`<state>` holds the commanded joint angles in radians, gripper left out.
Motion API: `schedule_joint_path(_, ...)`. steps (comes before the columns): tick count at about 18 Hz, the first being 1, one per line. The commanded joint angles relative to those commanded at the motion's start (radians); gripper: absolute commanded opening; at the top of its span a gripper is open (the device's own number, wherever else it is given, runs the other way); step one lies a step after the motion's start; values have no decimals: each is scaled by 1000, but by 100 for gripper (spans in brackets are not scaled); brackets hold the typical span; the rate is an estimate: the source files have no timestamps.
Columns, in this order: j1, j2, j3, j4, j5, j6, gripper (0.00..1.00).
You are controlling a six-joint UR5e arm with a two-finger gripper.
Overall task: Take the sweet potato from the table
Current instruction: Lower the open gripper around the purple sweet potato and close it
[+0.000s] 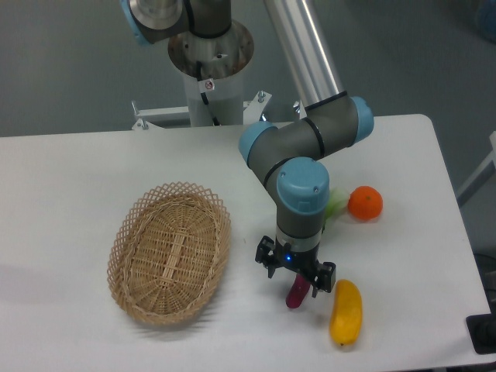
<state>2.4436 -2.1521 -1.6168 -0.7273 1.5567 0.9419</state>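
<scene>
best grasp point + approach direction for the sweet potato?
Grip the sweet potato across its slim middle, coming straight down from above. It lies flat on the table, long axis running roughly toward the camera, so the fingers should close across its narrow width. The gripper already sits over it, hiding most of it. Keep clear of the yellow fruit close on one side.

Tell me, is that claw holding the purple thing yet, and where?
Not yet: the gripper hovers over the sweet potato's upper half on the table, its fingers open.
</scene>
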Motion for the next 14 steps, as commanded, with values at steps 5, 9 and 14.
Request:
schedule_joint_path(5,0,-8,-37,45,32,2,100)
schedule_joint_path(9,0,-6,-49,46,32,0,100)
schedule_joint_path(14,0,-6,-61,55,34,-3,100)
